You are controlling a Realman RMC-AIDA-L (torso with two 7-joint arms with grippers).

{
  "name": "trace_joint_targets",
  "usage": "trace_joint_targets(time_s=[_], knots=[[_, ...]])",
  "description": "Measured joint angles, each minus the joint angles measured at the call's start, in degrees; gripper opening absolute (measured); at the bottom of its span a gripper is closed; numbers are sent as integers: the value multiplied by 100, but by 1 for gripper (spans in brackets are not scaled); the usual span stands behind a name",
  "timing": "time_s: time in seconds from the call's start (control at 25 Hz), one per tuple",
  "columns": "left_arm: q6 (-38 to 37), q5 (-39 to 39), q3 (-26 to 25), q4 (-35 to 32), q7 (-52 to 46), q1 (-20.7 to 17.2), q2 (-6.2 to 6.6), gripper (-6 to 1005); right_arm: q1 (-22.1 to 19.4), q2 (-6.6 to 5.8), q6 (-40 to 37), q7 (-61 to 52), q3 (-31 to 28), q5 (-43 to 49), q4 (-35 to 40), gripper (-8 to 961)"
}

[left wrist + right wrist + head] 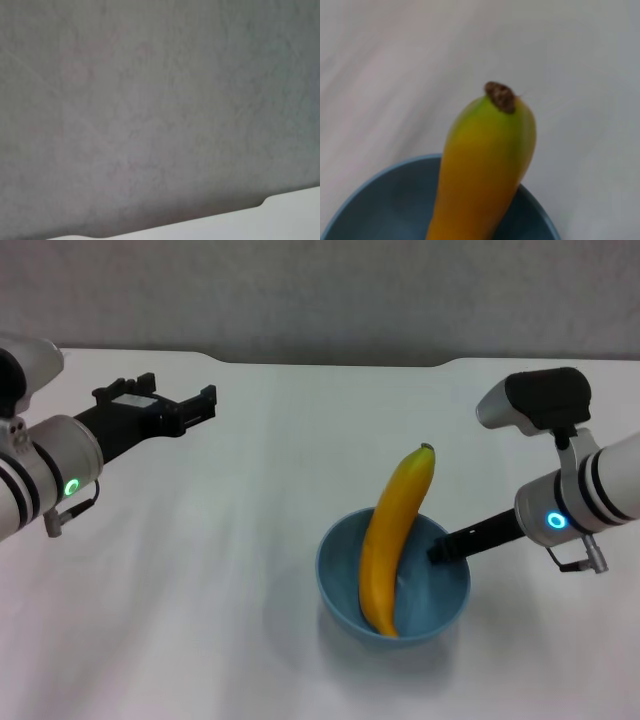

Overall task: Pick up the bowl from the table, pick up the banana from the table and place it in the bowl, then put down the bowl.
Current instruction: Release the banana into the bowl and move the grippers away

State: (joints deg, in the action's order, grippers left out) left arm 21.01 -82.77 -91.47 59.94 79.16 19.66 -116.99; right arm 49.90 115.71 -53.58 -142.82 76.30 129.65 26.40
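Observation:
The light-blue bowl is at the front right of the white table. The yellow banana stands tilted in the bowl, its lower end on the bowl's bottom and its dark stem tip leaning over the far rim. My right gripper is shut on the bowl's right rim. I cannot tell whether the bowl rests on the table. The right wrist view shows the banana rising out of the bowl. My left gripper is open and empty, held up over the table's far left, well apart from the bowl.
The table's far edge has a shallow notch against a grey wall. The left wrist view shows only that wall and a strip of the table's edge.

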Motion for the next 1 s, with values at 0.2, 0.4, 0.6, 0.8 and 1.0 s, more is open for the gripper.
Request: trace_joint_targets(time_s=[0.2, 0.4, 0.6, 0.8, 1.0], knots=[[-5, 7, -3, 4, -19, -27, 4, 895, -63, -11, -5, 0, 21, -130, -4, 66], [-2, 8, -2, -27, -25, -3, 6, 895, -109, -13, 12, 0, 196, -145, -9, 67], [-4, 8, -2, -32, -28, -34, 5, 895, -133, -14, 25, 0, 257, -163, -13, 68], [-3, 65, -2, -35, -15, -43, 6, 895, -137, -27, 40, 1, 268, -152, -12, 69], [-9, 78, -11, -35, 1, -80, 9, 894, -191, -34, 138, 109, 316, -159, 15, 70]])
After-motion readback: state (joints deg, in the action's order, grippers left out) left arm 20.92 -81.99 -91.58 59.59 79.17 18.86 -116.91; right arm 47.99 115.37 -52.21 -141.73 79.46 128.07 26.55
